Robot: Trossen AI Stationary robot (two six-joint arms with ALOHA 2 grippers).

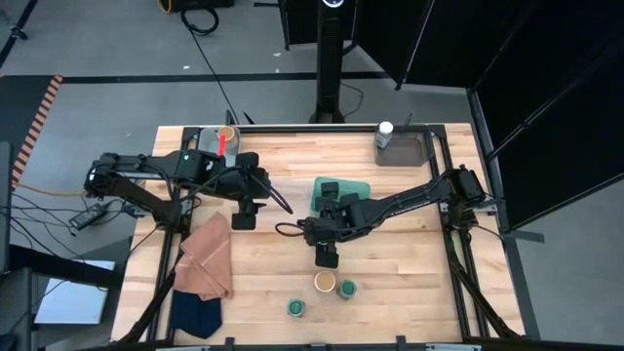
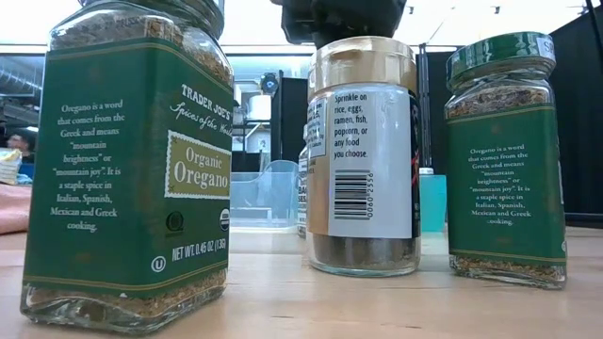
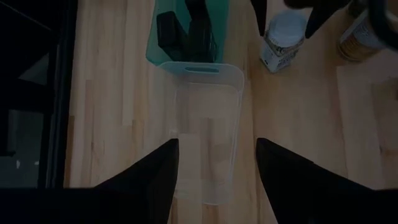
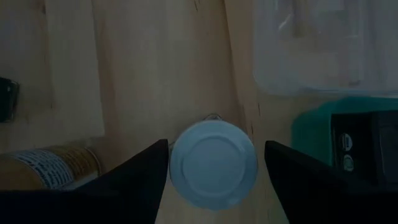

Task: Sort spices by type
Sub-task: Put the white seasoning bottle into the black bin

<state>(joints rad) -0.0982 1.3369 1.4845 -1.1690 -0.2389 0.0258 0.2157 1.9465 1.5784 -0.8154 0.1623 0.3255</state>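
My right gripper (image 4: 216,149) is open above a white-lidded jar (image 4: 213,165) that stands on the table, one finger on either side of its lid. In the high view my right gripper (image 1: 327,257) hides this jar. A tan-lidded jar (image 1: 325,282) and two green-lidded oregano jars (image 1: 346,290) (image 1: 296,308) stand near the front edge. Small dark tins (image 3: 186,28) lie in the teal tray (image 1: 356,187). My left gripper (image 3: 214,177) is open over a clear tray (image 3: 205,118); it also shows in the high view (image 1: 246,216).
A grey tray (image 1: 203,139) at the far left holds a tan-lidded jar (image 1: 226,134). Another grey tray (image 1: 405,148) at the far right has a white-lidded jar (image 1: 385,130). Folded orange (image 1: 207,258) and navy (image 1: 195,314) cloths lie at the front left.
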